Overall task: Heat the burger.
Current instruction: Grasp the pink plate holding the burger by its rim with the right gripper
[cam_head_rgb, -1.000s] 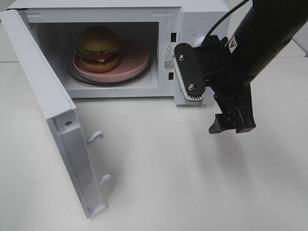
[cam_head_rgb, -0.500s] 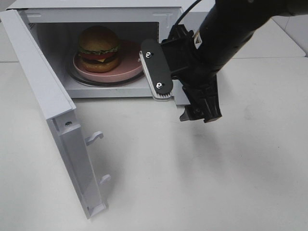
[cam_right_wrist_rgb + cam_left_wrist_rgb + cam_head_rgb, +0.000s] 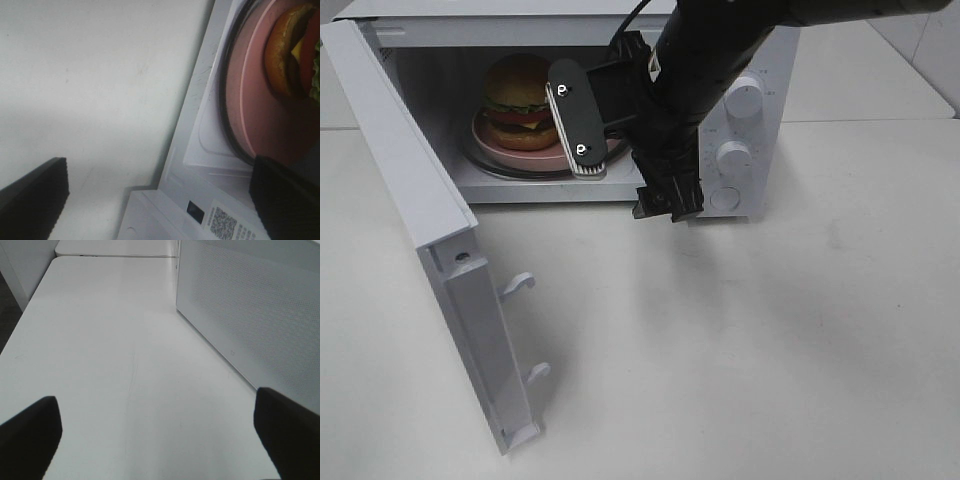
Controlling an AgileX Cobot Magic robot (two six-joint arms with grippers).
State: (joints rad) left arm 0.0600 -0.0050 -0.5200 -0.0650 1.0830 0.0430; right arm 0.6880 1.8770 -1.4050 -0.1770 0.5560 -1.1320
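Burger (image 3: 523,102) sits on a round pink plate (image 3: 510,152) inside the white microwave (image 3: 740,60), toward 9 o'clock of the glass turntable (image 3: 480,165) that carries the plate; its glossy bun, green lettuce, red tomato and dark patty show in the high view, and the right wrist view catches the bun edge with a bit of yellow cheese. Microwave stands at 12 o'clock on the white surface (image 3: 740,340), its door (image 3: 430,240) swung wide open toward 9 o'clock, with two white latch hooks (image 3: 518,285) sticking out of the door's edge. Two round knobs (image 3: 734,155) sit on the control panel at the oven's right side. Right hand (image 3: 620,160) hangs at the mouth of the cavity, just in front of the plate's right rim, with its black arm (image 3: 720,40) crossing the panel; its jaws stand spread wide and hold nothing, one finger (image 3: 575,118) seen flat-on before the plate, apart from the burger. Left hand (image 3: 160,432) shows only in its own wrist view, low over the bare surface beside the perforated outer face of the door, its two dark fingertips (image 3: 30,432) far apart and empty.
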